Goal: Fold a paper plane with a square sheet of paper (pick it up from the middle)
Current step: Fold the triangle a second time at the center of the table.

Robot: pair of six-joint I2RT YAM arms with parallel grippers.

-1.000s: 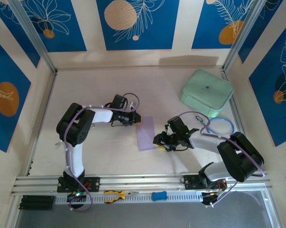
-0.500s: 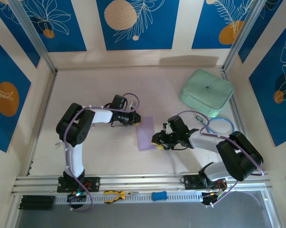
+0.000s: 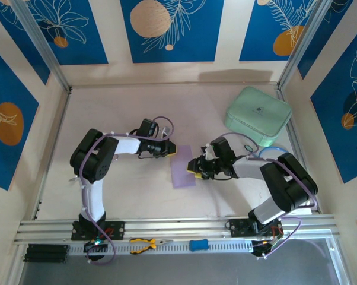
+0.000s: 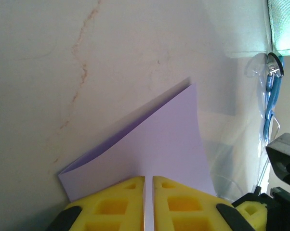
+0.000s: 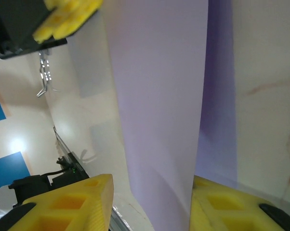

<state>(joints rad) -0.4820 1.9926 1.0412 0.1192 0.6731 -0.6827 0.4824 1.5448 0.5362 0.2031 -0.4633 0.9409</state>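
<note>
So the right claw (image 3: 194,167) just slid farther along the paper (image 3: 182,171), half open around its edge. The left claw (image 3: 171,149) rests slightly open near the far edge; creasing, probably.

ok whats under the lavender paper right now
The pale table shows around the square sheet of paper, folded double, a lower layer peeking out along one edge. Anything between the layers or beneath them is covered.

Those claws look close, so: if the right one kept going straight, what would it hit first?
Probably the lavender paper, which sits between the right gripper's open jaws; the left gripper is beyond.
</note>
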